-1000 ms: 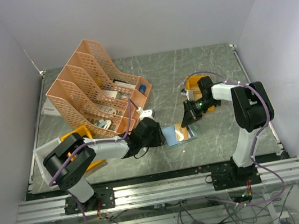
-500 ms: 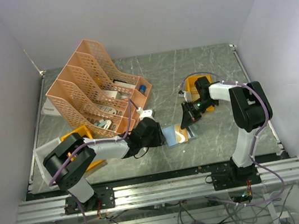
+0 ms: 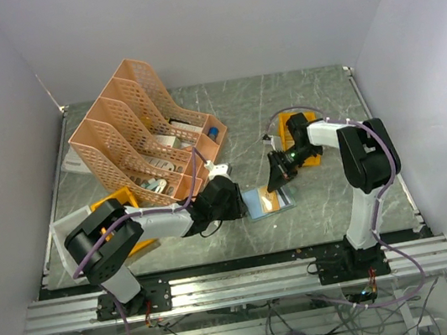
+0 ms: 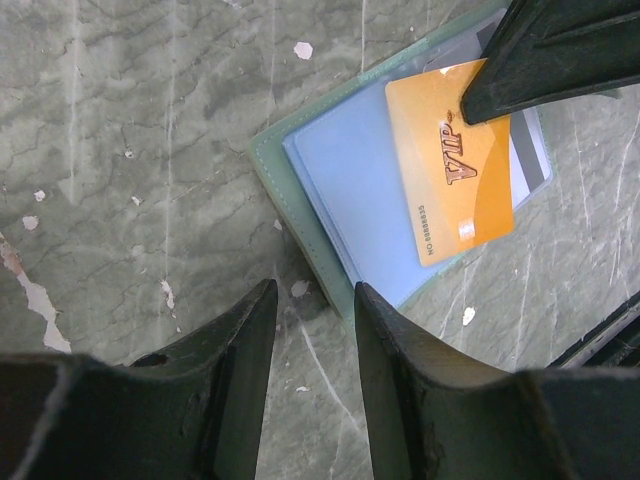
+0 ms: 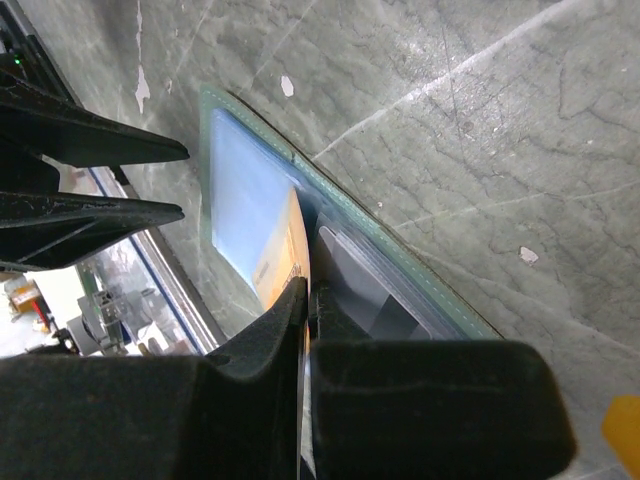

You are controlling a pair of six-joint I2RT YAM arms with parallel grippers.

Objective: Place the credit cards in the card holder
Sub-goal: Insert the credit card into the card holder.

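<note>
One orange card (image 4: 455, 165) was pinched by its upper edge in my right jaws, which were pressed together on it near the top right of the left wrist view. The rest of the card lay across the open card holder (image 4: 335, 190). The holder rested on the bench (image 3: 314, 94), just below the middle of the overhead view, between my two arms. My left jaws stood spread at the bottom of the left wrist view, straddling the holder's near green corner. I could not tell whether they touched it or hung just above it, nor whether any edge of the card was already under a sleeve.

I judged the step in hand to be sliding this card into a slot. To do it well I needed the card low and nearly flat, with its leading edge aimed at the slot's mouth and the push along the slot's line. The holder looked light and likely to skate on the smooth stone, so my left side ought to pin that corner first. I should release only once the card was well seated.
</note>
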